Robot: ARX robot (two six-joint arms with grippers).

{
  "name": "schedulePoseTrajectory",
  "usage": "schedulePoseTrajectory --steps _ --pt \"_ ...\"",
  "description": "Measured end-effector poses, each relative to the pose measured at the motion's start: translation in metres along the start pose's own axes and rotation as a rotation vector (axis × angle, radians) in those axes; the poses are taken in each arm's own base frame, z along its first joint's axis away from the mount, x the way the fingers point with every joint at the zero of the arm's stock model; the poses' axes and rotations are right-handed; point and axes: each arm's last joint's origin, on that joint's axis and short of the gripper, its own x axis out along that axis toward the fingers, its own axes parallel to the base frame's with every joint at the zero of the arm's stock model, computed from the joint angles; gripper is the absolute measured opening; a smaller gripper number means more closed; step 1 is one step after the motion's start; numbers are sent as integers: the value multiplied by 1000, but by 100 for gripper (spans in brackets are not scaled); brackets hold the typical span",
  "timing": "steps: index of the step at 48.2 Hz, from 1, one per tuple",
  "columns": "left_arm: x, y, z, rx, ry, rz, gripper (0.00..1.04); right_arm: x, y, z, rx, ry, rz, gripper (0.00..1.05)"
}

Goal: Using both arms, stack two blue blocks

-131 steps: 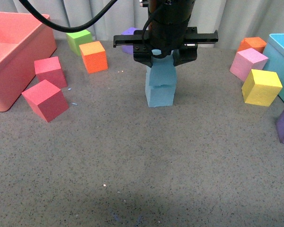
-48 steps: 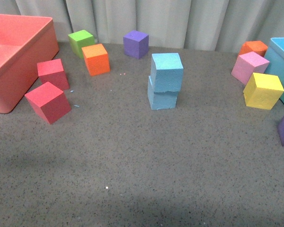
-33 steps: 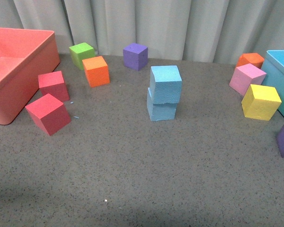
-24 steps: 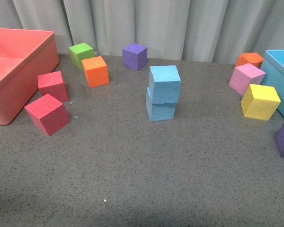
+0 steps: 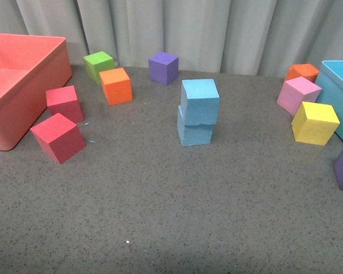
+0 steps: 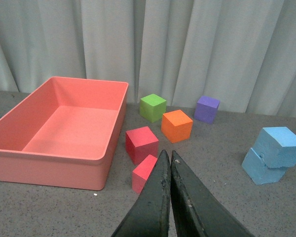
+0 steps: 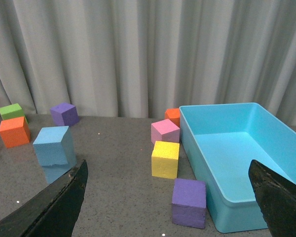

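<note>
The two sky-blue foam cubes stand stacked in the middle of the table: the upper blue block [image 5: 200, 101] sits on the lower blue block [image 5: 194, 132], slightly turned and offset. No arm shows in the front view. In the left wrist view the stack [image 6: 274, 154] is off to one side, and my left gripper [image 6: 168, 157] is shut and empty, its fingers pressed together, raised well away from it. In the right wrist view the stack [image 7: 53, 146] is beside one finger, and my right gripper [image 7: 170, 177] is wide open and empty, also far from it.
A pink bin [image 5: 11, 80] stands at the left with two red cubes [image 5: 58, 136], an orange cube [image 5: 115, 85] and a green cube [image 5: 98, 64] near it. A purple cube [image 5: 163, 67] is behind the stack. A turquoise bin [image 5: 340, 94], yellow [image 5: 314, 121], pink, orange and purple cubes stand at the right.
The arm that held the upper block over the lower one has let go and pulled out of the front view. The stack stays standing.
</note>
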Motion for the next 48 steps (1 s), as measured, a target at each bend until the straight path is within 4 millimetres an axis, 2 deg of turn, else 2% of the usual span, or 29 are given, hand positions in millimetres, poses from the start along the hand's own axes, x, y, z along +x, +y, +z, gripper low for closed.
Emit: schedulePoseTrajectory --steps 38,48 --pt "-21 0 1 0 -6 0 4 0 0 0 0 0 0 95" --pt "-32 0 -1 0 0 -1 4 0 0 0 0 0 0 95"
